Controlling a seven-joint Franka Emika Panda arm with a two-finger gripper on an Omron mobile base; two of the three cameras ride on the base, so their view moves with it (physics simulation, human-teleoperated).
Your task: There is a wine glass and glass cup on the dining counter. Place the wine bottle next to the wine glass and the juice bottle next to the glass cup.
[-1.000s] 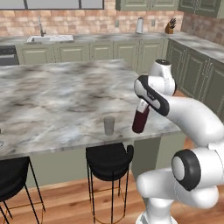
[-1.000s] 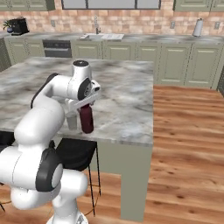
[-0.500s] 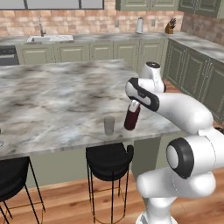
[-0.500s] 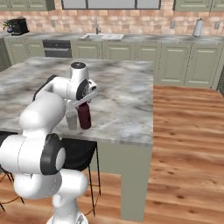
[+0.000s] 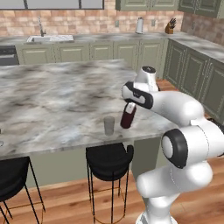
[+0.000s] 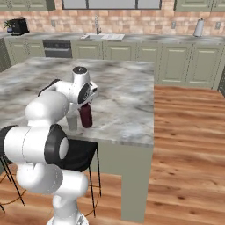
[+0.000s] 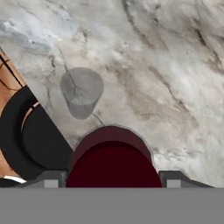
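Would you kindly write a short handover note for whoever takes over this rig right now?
Hand: shut on the juice bottle, gripping it from above.
Juice bottle: at the near edge of the dining counter, beside the glass cup, apart from it; whether its base rests on the marble I cannot tell.
Done: juice bottle brought to the glass cup.
Left: release it, then find the wine bottle and set it next to the wine glass.
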